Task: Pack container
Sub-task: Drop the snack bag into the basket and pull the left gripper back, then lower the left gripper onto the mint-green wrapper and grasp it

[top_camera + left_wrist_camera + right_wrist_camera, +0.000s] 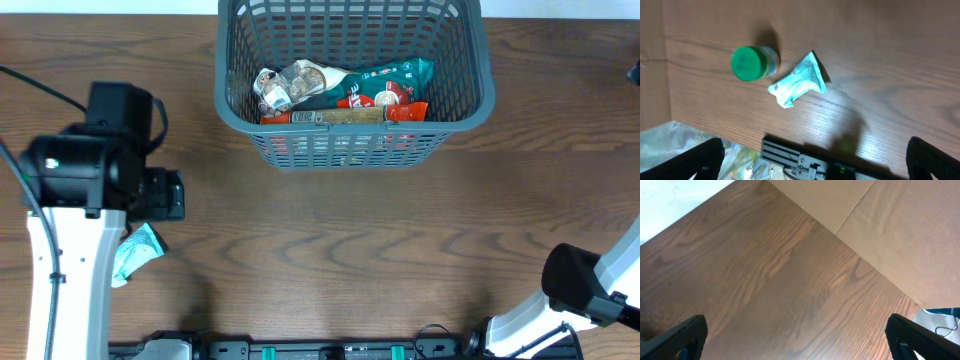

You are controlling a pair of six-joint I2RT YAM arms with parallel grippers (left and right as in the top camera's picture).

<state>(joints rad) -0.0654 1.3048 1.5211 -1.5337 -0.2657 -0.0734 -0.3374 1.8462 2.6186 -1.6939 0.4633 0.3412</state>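
Open and empty, my left gripper (817, 157) hangs over a crumpled teal plastic packet (799, 82), well apart from the slotted dark grey plastic basket (350, 127); my right gripper (800, 340) gapes too.

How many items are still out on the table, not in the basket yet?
2, both in the left wrist view: a crumpled teal packet and a green-lidded jar close beside it. More may be hidden.

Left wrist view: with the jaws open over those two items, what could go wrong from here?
The crumpled teal packet lies right beside the green-capped jar; the open left gripper coming down for either could knock the other. The packet lies low, so the grip may slip off it. In the container, packets pile against the near wall; another dropped there might sit high.
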